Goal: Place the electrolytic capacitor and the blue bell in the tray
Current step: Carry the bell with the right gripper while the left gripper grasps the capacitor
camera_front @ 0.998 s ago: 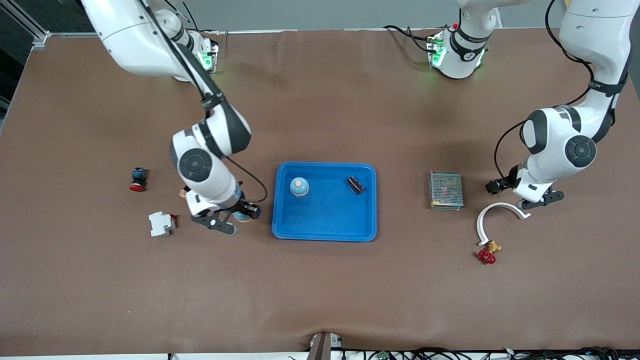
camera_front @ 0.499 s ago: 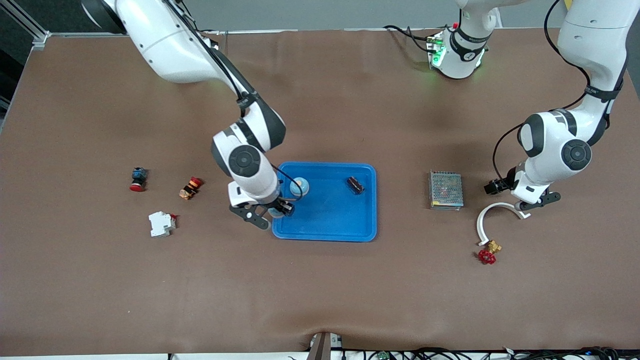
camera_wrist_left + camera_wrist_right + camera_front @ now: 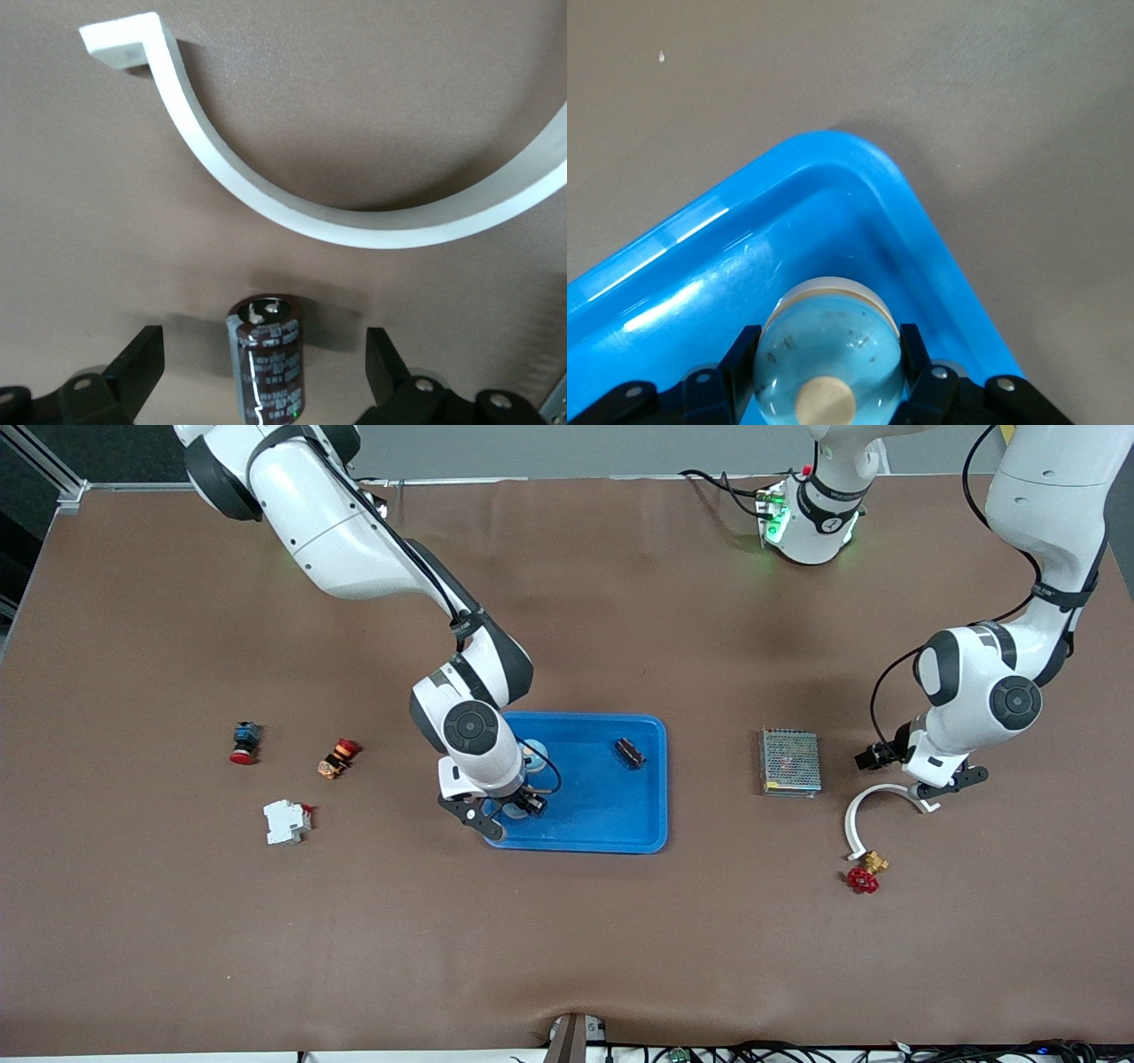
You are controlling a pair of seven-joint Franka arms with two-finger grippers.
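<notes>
The bright-blue tray (image 3: pixel 651 837) lies mid-table. My right gripper (image 3: pixel 507 808) is shut on a pale-blue bell (image 3: pixel 833 332) with a cream knob, over the tray's corner (image 3: pixel 859 150) toward the right arm's end. A second blue bell (image 3: pixel 534 755) sits in the tray, partly hidden by that arm. A dark cylinder (image 3: pixel 630 753) also lies in the tray. My left gripper (image 3: pixel 263 365) is open around a dark electrolytic capacitor (image 3: pixel 266 354) lying on the table; its fingers (image 3: pixel 133 363) stand apart from it. In the front view the left gripper (image 3: pixel 921 779) hides the capacitor.
A white curved piece (image 3: pixel 873 804) lies by the left gripper and shows in the left wrist view (image 3: pixel 354 226). A metal mesh box (image 3: pixel 790 762) stands beside the tray. A red valve (image 3: pixel 864 879), a white breaker (image 3: pixel 286 821) and two push-buttons (image 3: pixel 244 742) (image 3: pixel 337 757) lie about.
My right arm has carried the bell from the table beside the tray to over the tray's corner. The left arm has shifted only slightly.
</notes>
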